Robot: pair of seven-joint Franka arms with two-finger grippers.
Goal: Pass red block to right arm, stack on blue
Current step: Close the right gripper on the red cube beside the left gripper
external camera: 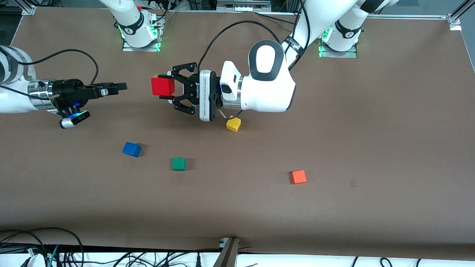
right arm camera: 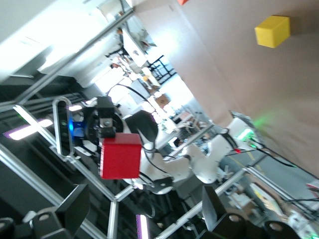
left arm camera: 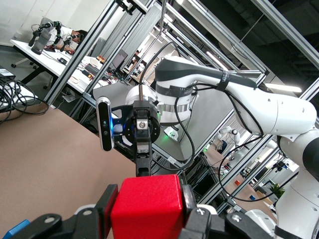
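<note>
Red, matte and sharp-edged, the small red cube (external camera: 162, 85) hangs clamped in my left gripper (external camera: 169, 88), up over the brown table (external camera: 334, 148). At its nine o'clock in the front view my right gripper (external camera: 120, 87) points at it, apart, fingers spread. The small blue cube (external camera: 131, 149) lies on the table at seven o'clock.

My left wrist view shows its matte top (left arm camera: 146, 206) between black fingers (left arm camera: 107, 199), facing the right gripper (left arm camera: 142, 169).

My right wrist view shows one square face (right arm camera: 119, 156).

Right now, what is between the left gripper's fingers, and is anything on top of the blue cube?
The left gripper is shut on the red block; its gripped faces are covered. Nothing sits on the blue cube.
</note>
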